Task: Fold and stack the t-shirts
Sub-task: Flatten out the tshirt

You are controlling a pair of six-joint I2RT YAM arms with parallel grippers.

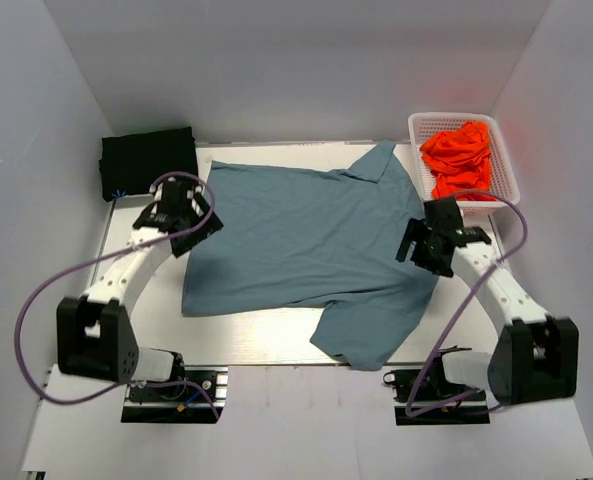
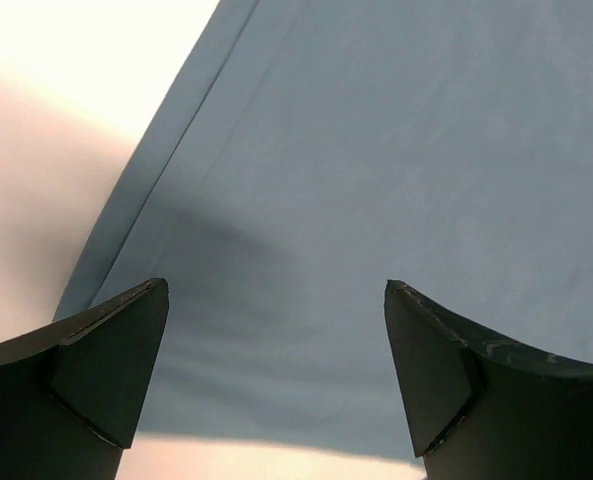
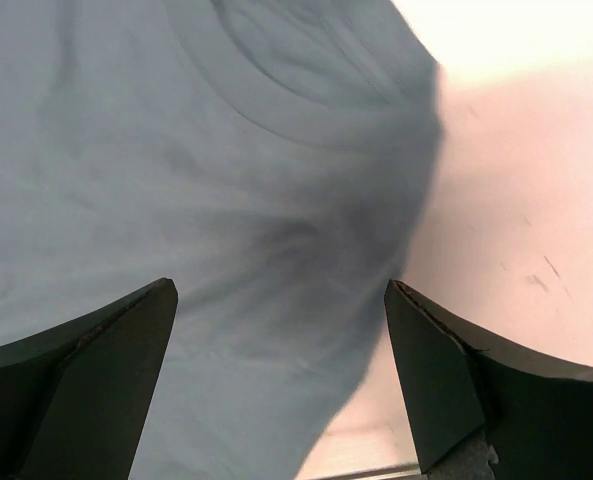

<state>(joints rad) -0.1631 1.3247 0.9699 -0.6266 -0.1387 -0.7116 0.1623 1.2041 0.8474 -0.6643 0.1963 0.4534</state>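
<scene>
**Slate-blue shirt spread out, both claws open over its ends**

Beyond the far left corner of the slate-blue t-shirt (image 1: 296, 235), a black t-shirt (image 1: 148, 160) sat folded into a neat dark rectangle. It was just apart from the blue cloth.

Your left gripper (image 1: 189, 215) hung over the blue shirt's left edge, where a straight stitched hem ran along the pale table (image 1: 266, 340). Its dark wedge-shaped fingers stood wide apart with nothing between them.

The blue shirt itself lay opened out flat and sideways. It was a soft matte knit, mostly smooth, with faint ripples. What looked like one sleeve pointed away from you at its right end, and the other trailed toward the table's near edge.

Your right gripper (image 1: 431, 245) hovered over the shirt's right edge, above gently rumpled cloth. Its fingers were also spread and empty.

Past the shirt's far right corner stood a white plastic lattice basket (image 1: 421, 125). It held a crumpled heap of bright orange-red t-shirts (image 1: 461, 155).

By my reading, you were at the start of folding the blue shirt, with neither claw yet gripping it. The next move probably called for lowering both claws, pinching a single layer at each edge, and lifting together. An even lift would let the limp cloth fold over cleanly instead of bunching.
</scene>
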